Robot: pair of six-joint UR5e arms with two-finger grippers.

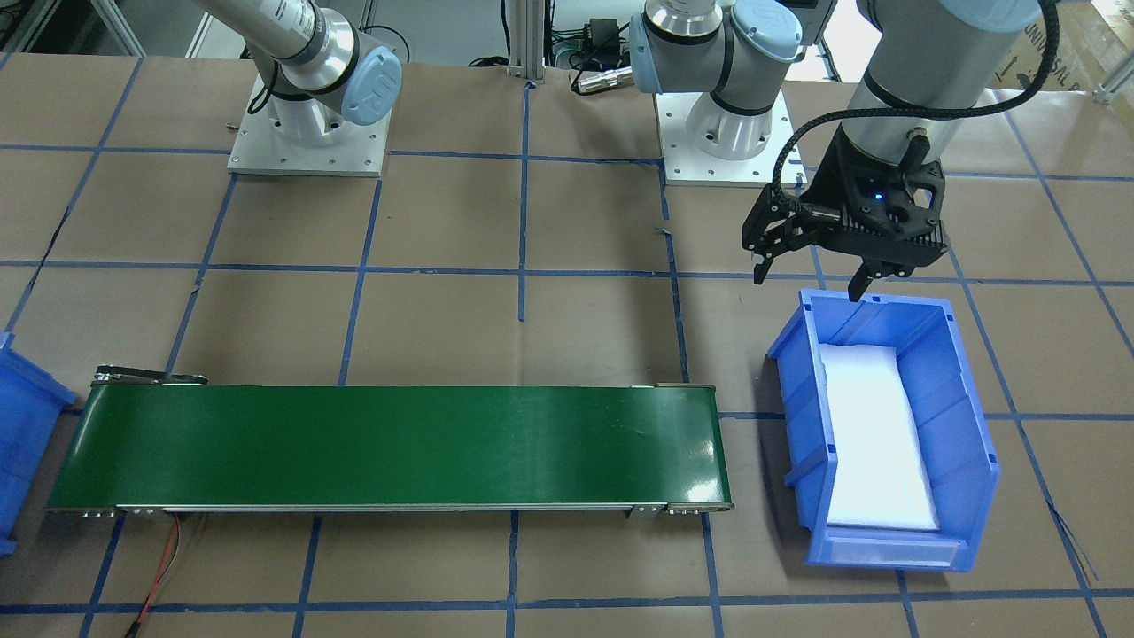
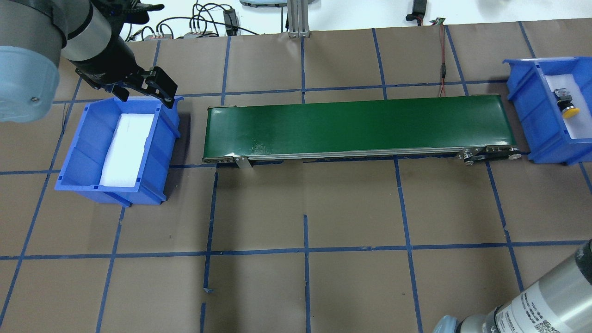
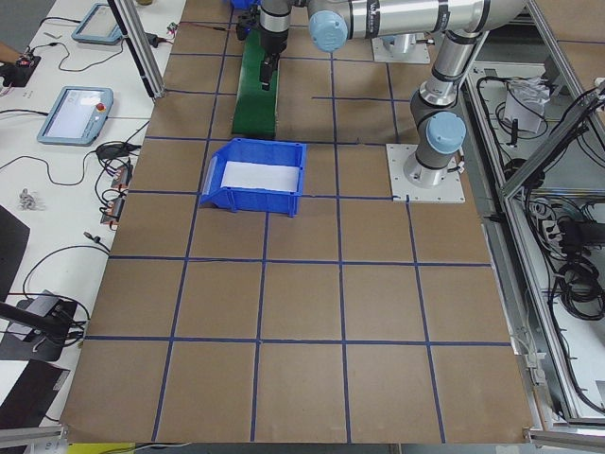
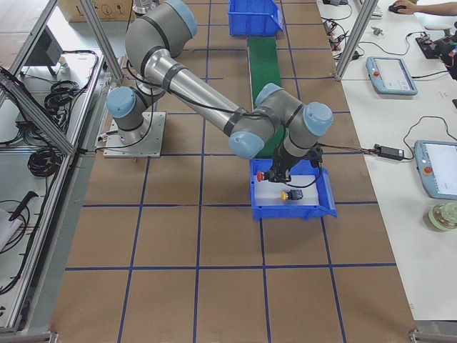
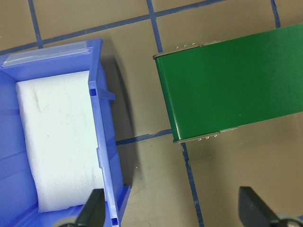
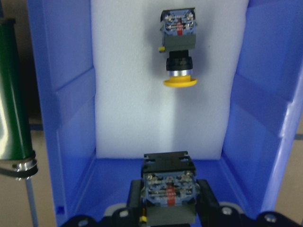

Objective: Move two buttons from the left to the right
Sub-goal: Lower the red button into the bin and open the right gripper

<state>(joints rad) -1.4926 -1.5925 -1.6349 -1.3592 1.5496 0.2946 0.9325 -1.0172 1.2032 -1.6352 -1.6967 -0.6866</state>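
Note:
The yellow button [image 6: 178,52] lies on its side on white foam in the right blue bin [image 2: 532,111]; the overhead view also shows this yellow button [image 2: 568,107]. My right gripper [image 6: 169,205] hangs over that bin's near end, shut on the red button's contact block [image 6: 169,187]. Its red cap [image 4: 270,174] shows under the wrist in the exterior right view. My left gripper [image 1: 811,282] hovers open and empty above the far rim of the left blue bin [image 1: 966,416], which holds only a white foam pad [image 5: 57,142].
A green conveyor belt [image 2: 356,122] runs between the two bins, with nothing on it. A red-and-black wire [image 1: 159,567] trails from the belt's end near the right bin. Brown paper with blue tape lines covers the table [image 2: 305,208].

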